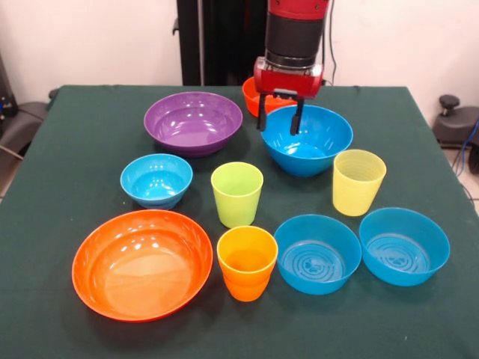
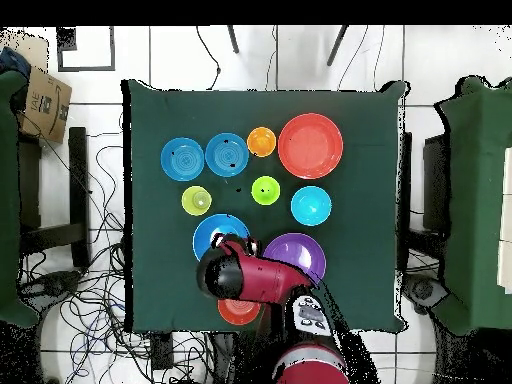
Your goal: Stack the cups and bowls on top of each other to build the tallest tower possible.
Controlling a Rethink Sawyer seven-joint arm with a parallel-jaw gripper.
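Note:
My gripper (image 1: 280, 120) is open and hangs over the left rim of the large blue bowl (image 1: 307, 142). One finger (image 1: 262, 120) is outside the rim and the other is inside. In the overhead view the gripper (image 2: 236, 246) covers that bowl's (image 2: 212, 234) edge. The small orange bowl (image 1: 253, 91) sits just behind it. The large purple bowl (image 1: 193, 121), small blue bowl (image 1: 156, 179), large orange bowl (image 1: 142, 263) and two medium blue bowls (image 1: 317, 253) (image 1: 404, 245) stand apart. So do the lime cup (image 1: 237, 193), yellow cup (image 1: 358, 181) and orange cup (image 1: 246, 262), all upright. Nothing is stacked.
The green-clothed table (image 1: 75, 134) holds everything. The black pedestal (image 1: 217, 37) stands at its far edge. In the overhead view, cables and a cardboard box (image 2: 42, 100) lie on the floor beside the table.

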